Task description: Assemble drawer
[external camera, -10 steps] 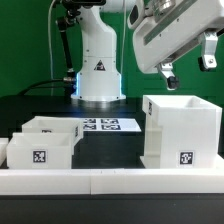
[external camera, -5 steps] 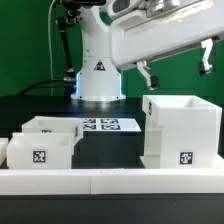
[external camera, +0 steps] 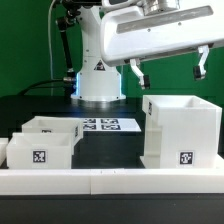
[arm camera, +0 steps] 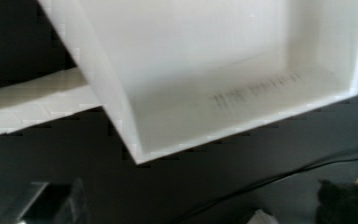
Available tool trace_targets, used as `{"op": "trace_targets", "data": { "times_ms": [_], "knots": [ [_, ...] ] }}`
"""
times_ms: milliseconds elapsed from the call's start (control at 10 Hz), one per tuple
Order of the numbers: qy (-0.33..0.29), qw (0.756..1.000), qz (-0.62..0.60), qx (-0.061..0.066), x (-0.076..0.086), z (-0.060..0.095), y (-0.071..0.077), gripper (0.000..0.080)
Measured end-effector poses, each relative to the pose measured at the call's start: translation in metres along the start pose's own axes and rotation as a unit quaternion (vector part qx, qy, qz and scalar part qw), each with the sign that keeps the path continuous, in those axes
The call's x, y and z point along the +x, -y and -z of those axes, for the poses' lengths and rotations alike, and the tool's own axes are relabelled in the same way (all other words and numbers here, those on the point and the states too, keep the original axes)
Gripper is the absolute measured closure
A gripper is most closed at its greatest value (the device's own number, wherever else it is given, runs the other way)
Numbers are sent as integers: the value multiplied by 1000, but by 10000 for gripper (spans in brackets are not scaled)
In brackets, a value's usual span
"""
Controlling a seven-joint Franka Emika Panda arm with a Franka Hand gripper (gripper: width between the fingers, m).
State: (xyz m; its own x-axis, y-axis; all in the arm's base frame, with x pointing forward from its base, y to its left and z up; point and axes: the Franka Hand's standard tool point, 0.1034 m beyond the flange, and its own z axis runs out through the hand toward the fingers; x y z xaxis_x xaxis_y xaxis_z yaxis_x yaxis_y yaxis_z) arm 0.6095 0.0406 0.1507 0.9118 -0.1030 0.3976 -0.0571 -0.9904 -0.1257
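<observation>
The white cube-shaped housing (external camera: 180, 130) stands on the table at the exterior view's right, with a tag low on its front. Two small open-top trays sit at the left, one in front (external camera: 38, 152) and one behind (external camera: 50, 127). My gripper (external camera: 168, 70) hangs open and empty above the housing, not touching it. Its dark fingers (external camera: 135, 72) are spread wide. In the wrist view the housing's open top (arm camera: 211, 70) takes up the upper part of the frame, and the fingertips (arm camera: 51, 200) show dimly at the picture's edge.
The long low white rail (external camera: 110, 181) runs along the front of the table and also shows in the wrist view (arm camera: 34, 105). The marker board (external camera: 100, 126) lies flat behind the trays. The arm's white base (external camera: 98, 75) stands at the back.
The hand has swung toward the exterior view's left and turned above the housing. Its fingers are still as wide apart. The housing and trays have not moved.
</observation>
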Motion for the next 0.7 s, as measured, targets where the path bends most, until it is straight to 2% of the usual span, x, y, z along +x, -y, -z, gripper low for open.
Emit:
{"op": "trace_targets", "data": {
  "times_ms": [200, 300, 400, 500, 700],
  "knots": [
    [-3, 998, 53, -24, -7, 5, -53, 151],
    [2, 998, 52, -28, -11, 5, -69, 151],
    [48, 997, 52, -11, -18, 2, -76, 151],
    [81, 996, 35, 1, -17, 1, -82, 151],
    [133, 991, 33, 12, -20, 2, -72, 151]
  ]
}}
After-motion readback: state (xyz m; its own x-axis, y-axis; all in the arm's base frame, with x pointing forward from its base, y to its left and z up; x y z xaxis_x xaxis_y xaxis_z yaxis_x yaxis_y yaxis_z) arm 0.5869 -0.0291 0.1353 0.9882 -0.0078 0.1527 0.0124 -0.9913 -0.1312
